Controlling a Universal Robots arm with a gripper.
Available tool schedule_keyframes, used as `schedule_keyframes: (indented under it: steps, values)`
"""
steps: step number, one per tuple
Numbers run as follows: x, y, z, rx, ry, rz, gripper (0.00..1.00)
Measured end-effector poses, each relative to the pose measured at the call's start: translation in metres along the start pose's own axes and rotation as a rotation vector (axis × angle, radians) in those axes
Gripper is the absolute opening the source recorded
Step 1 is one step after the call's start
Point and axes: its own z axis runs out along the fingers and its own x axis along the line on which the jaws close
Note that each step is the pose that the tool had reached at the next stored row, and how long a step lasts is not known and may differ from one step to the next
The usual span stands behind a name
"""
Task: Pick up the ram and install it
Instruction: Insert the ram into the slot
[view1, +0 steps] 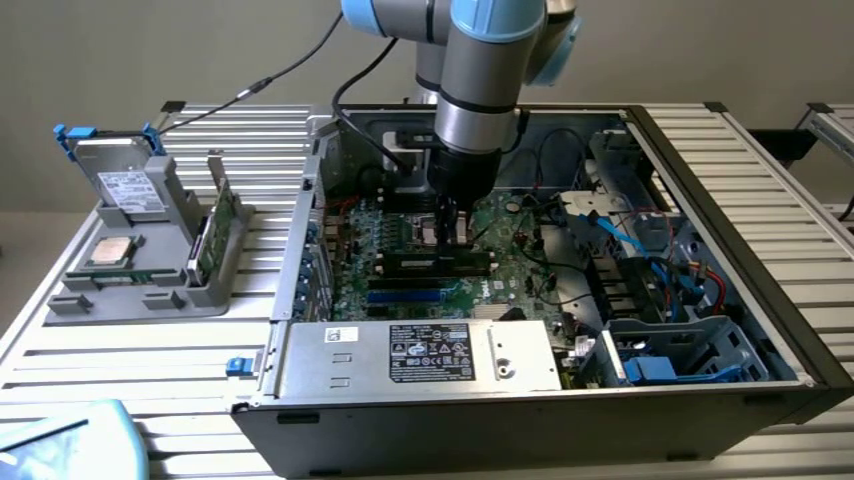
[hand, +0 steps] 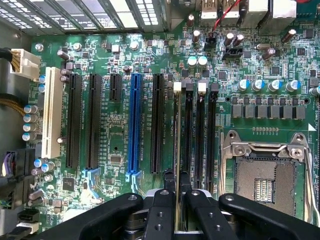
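Observation:
My gripper (view1: 447, 228) hangs from the arm inside the open computer case (view1: 747, 180), over the green motherboard (view1: 514, 225). It is shut on the ram (hand: 178, 150), which the wrist view shows edge-on as a thin pale strip between the two black fingers (hand: 164, 205). The strip lies along the memory slot with the white latch (hand: 176, 86), beside three other dark memory slots (hand: 200, 140). In the exterior view the ram (view1: 434, 263) is a dark bar under the fingers. How deep it sits in the slot I cannot tell.
The open processor socket (hand: 265, 180) lies just beyond the memory slots. A grey stand (view1: 134, 285) on the exterior view's left holds a silver hard drive with blue tabs (view1: 127, 185), a square processor chip (view1: 110, 252) and a thin green board on edge (view1: 214, 235). The power supply (view1: 427, 355) and blue cables (view1: 654, 265) crowd the case.

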Motion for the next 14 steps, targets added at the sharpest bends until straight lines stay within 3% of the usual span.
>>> schedule_keyframes:
  steps: [7, 10, 13, 14]
  values:
    - [-0.0001, -0.0001, 0.0002, 0.0002, -0.0004, 0.0, 0.15]
    - [-0.0001, 0.0, 0.0002, 0.0001, -0.0003, 0.0, 0.34]
    - [0.0002, 0.0004, -0.0021, 0.0001, -0.0001, 0.0, 0.4]
    - [0.0005, 0.0011, -0.0052, 0.0001, -0.0004, 0.0, 0.46]
